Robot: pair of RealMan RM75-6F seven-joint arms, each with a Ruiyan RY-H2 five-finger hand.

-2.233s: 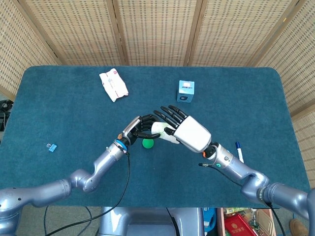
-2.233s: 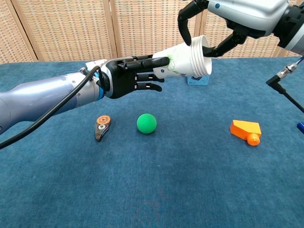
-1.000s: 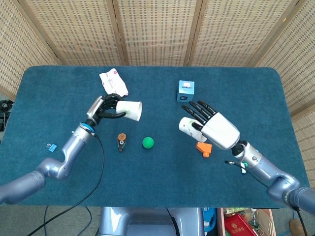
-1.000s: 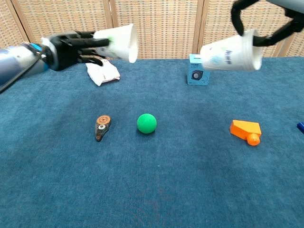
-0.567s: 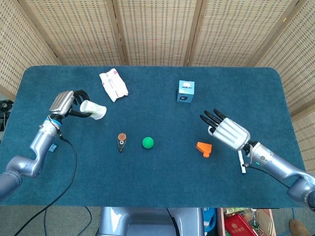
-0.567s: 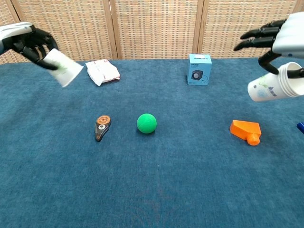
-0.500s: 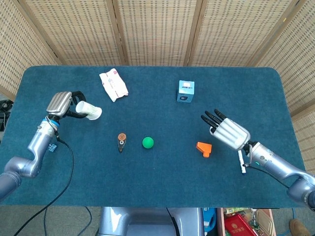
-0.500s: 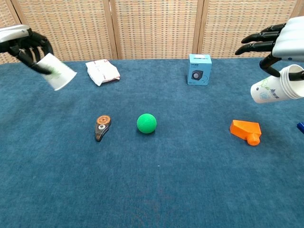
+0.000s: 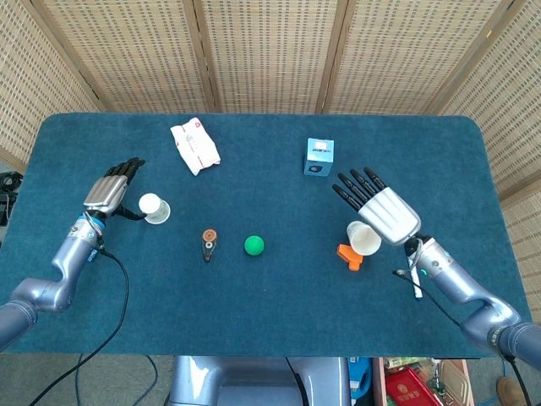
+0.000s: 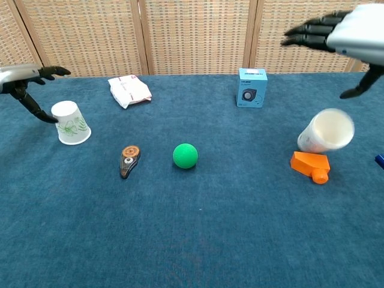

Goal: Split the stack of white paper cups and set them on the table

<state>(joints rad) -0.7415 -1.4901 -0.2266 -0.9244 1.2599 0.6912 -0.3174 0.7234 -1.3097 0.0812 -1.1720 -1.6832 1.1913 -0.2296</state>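
Observation:
One white paper cup [image 9: 155, 208] with a green print stands upside down [image 10: 71, 123] on the blue table at the left. My left hand [image 9: 112, 189] hovers just beside it, fingers apart and holding nothing; in the chest view the left hand [image 10: 27, 80] sits at the frame edge. The second white cup [image 9: 363, 238] is tilted with its mouth toward the camera [image 10: 324, 132], right by an orange block [image 10: 311, 164]. My right hand [image 9: 380, 208] is above that cup with fingers spread [image 10: 339, 30], not touching it.
A green ball [image 9: 254, 245] and a brown tape dispenser [image 9: 208, 244] lie mid-table. A white packet [image 9: 194, 145] and a small blue box [image 9: 319, 156] sit toward the back. A pen [image 9: 414, 284] lies under the right forearm. Wicker screens stand behind the table.
The left hand set its cup upside down on the table and let go. The right hand opened, and its cup dropped, tilted, beside the orange block.

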